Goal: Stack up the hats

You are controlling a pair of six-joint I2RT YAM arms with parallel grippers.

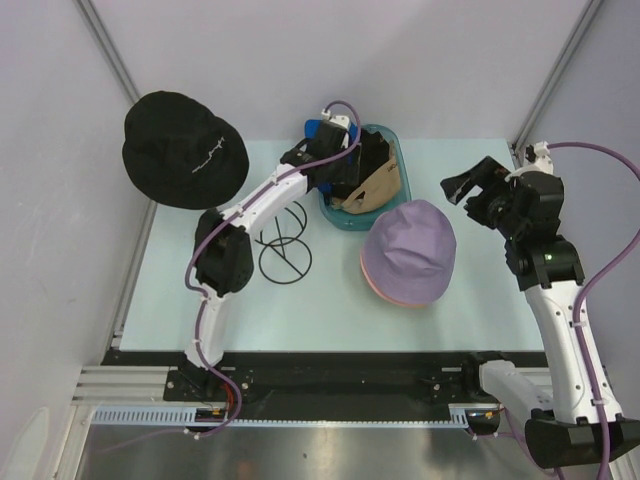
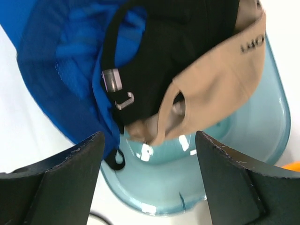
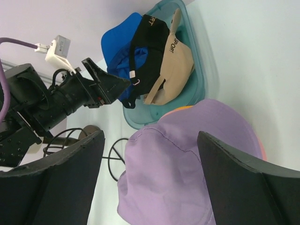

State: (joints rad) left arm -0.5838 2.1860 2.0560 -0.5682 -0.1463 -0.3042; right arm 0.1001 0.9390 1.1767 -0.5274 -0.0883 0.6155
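A lavender bucket hat lies on top of a pink hat and an orange hat at the table's middle right. A blue cap, a black cap and a tan cap lie in a teal tub. My left gripper is open and empty, just above the tub's near end. My right gripper is open and empty, in the air right of the lavender hat. A black bucket hat with white lettering sits at the far left.
A black wire stand with round rings lies on the table between my left arm and the lavender hat; it also shows in the right wrist view. Grey walls close in the table on the left, back and right.
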